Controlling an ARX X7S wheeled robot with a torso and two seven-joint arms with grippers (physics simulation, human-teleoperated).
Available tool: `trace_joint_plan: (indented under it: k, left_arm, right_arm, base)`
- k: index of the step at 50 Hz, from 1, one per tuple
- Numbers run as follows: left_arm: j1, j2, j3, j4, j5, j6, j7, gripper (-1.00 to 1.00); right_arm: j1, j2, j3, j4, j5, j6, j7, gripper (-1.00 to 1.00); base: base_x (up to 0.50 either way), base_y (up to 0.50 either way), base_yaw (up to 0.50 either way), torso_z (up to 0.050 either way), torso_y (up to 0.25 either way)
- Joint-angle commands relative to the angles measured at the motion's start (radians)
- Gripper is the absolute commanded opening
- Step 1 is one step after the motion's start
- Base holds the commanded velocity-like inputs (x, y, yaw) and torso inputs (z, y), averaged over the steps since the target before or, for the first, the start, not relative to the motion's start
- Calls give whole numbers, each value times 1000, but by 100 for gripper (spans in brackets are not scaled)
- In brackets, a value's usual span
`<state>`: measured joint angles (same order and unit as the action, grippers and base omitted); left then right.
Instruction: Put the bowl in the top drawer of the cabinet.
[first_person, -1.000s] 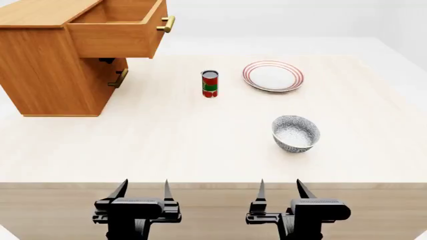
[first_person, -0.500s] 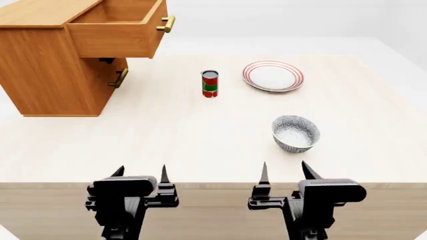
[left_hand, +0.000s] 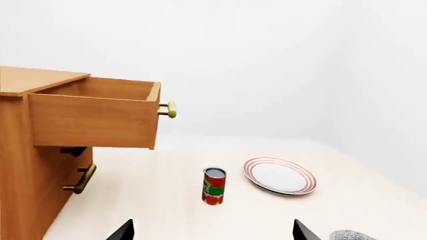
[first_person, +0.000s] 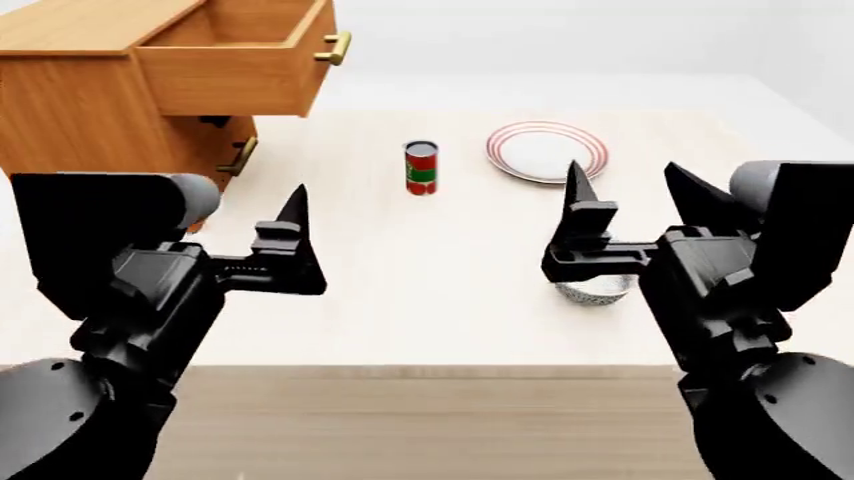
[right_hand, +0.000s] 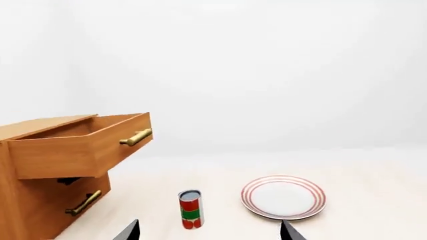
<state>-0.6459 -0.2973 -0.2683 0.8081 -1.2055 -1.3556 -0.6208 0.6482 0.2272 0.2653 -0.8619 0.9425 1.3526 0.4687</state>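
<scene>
My right tool (first_person: 627, 205) hangs spread and empty just above the bowl (first_person: 595, 290), which sits on the counter (first_person: 400, 290). My left tool (first_person: 296, 215) is spread too, well apart from the bowl. Top drawer (first_person: 240, 60) stands open.

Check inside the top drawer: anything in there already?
The top drawer stands pulled out of the cabinet. Only its upper inner walls show, bare wood. The floor is hidden by its own front and side panels in every view, so contents cannot be confirmed.
</scene>
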Motion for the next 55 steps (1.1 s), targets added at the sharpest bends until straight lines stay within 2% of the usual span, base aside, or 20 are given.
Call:
trace_joint_plan:
  k: [1, 5, 9, 55]
  left_arm:
    - [-425, -344, 103, -165, -848, 26, -577, 100]
    - [-565, -422, 176, -197, -937, 64, -619, 100]
    - [-609, -441, 194, -206, -951, 69, -620, 100]
    - [-600, -450, 206, -196, -908, 92, -572, 100]
  right_arm:
    - [382, 189, 61, 134, 715, 171, 493, 100]
    - [492, 241, 11, 187, 758, 157, 521, 100]
    - [529, 257, -11, 201, 751, 148, 513, 100]
    - [518, 328, -75, 199, 703, 57, 472, 100]
  base:
    - [78, 191, 0, 0, 0]
    - [119, 317, 0, 0, 0]
    - [157, 453, 0, 0, 0]
    - [180, 453, 0, 0, 0]
